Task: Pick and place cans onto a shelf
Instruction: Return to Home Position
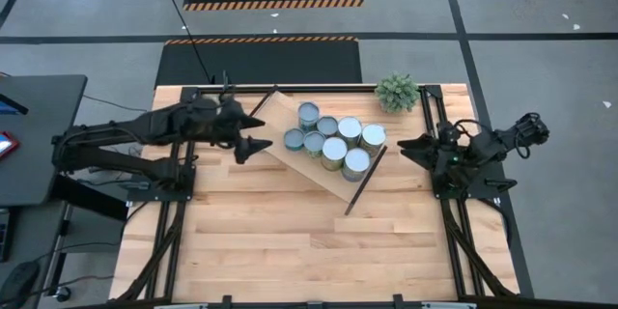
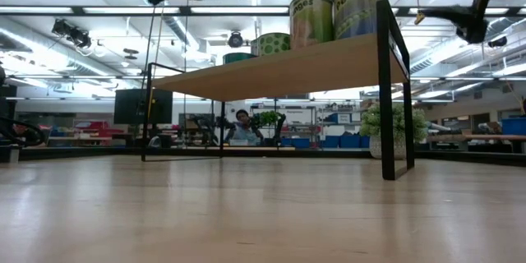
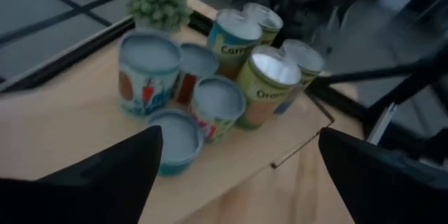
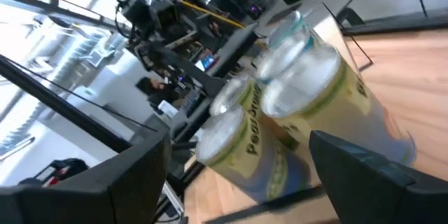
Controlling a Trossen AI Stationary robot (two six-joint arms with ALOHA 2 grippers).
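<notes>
8 cans [image 1: 334,152] on 1 shelf [image 1: 282,116]: 4 with blue-grey tops to the far left, 4 with white tops to the near right. 1 plant [image 1: 397,92]. 2 arms [image 1: 126,137].

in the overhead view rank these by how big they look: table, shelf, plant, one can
1. table
2. shelf
3. plant
4. can

All the can tops look much alike from above, so whichever one you pick comes last.

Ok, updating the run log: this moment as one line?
cans: eight on shelf | left claw: open, empty | right claw: open, empty
</notes>
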